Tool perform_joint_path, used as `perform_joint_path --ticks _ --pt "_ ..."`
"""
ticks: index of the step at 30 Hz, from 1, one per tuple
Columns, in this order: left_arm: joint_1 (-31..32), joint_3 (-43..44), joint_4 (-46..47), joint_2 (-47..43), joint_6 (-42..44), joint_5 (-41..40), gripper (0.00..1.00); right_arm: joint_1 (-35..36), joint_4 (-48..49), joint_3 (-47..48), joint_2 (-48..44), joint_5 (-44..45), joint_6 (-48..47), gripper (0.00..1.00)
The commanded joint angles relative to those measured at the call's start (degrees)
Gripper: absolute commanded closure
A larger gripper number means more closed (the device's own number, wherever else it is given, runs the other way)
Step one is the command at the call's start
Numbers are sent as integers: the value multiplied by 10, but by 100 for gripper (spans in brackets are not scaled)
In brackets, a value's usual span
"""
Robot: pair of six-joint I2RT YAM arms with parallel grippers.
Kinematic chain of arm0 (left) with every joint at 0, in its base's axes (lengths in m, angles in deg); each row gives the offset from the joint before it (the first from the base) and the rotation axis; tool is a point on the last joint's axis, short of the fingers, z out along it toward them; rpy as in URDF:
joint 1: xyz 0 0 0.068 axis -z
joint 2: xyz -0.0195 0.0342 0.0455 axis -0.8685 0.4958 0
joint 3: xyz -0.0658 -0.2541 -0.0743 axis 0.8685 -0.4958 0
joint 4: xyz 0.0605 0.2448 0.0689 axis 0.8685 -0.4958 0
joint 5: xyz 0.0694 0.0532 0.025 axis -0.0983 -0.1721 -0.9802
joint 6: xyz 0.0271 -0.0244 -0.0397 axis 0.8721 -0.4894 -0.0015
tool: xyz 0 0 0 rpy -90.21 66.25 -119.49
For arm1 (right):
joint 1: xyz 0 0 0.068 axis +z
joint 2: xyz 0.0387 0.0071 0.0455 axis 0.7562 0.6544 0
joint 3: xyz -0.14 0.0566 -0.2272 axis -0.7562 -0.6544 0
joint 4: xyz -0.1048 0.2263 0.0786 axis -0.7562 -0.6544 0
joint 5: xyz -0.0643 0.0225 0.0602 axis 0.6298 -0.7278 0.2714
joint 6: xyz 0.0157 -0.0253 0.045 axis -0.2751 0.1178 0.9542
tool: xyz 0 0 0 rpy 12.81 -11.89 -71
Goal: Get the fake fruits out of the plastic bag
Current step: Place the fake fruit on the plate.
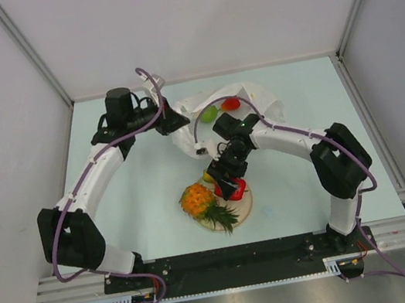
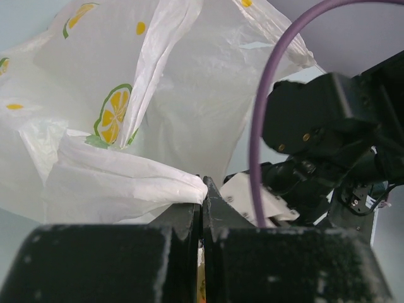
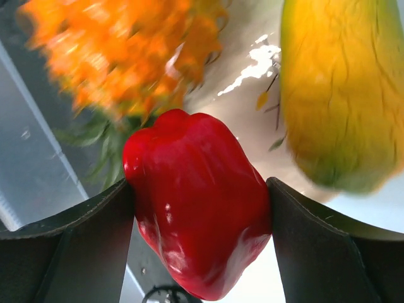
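The plastic bag (image 1: 257, 103) lies at the back of the table, and its lemon print shows in the left wrist view (image 2: 189, 95). My left gripper (image 1: 174, 121) is shut on a fold of it (image 2: 203, 189). A round green piece (image 1: 209, 112) and a red piece (image 1: 230, 104) sit in the bag's mouth. My right gripper (image 1: 232, 185) is over the beige plate (image 1: 245, 205), shut on a glossy red piece (image 3: 196, 227). The orange pineapple (image 1: 197, 198) lies on the plate, and the mango (image 1: 208, 175) lies beside it. Both show blurred in the right wrist view, the pineapple (image 3: 126, 50) and the mango (image 3: 341, 95).
The right arm's black wrist (image 2: 328, 139) and a purple cable (image 2: 265, 113) are close to the right of the left gripper. White walls enclose the table on three sides. A metal rail (image 1: 237, 257) runs along the near edge.
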Motion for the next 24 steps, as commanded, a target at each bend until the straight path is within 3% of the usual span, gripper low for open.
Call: perform_joint_path --ticks 1,4,5,6,17,24 --pt "2 -16 7 -40 11 3 99 23 53 4 27 57 55 42" --pt "3 -24 6 -50 11 3 100 26 55 5 35 70 65 31" --pt "3 -27 6 -52 12 3 100 26 55 5 36 75 69 12" --pt "2 -28 7 -57 12 4 100 26 54 5 36 75 70 1" --pt "2 -29 12 -55 7 10 100 24 -36 18 -16 80 17 0" --pt "2 -20 17 -44 1 14 100 26 -3 5 3 127 10 1"
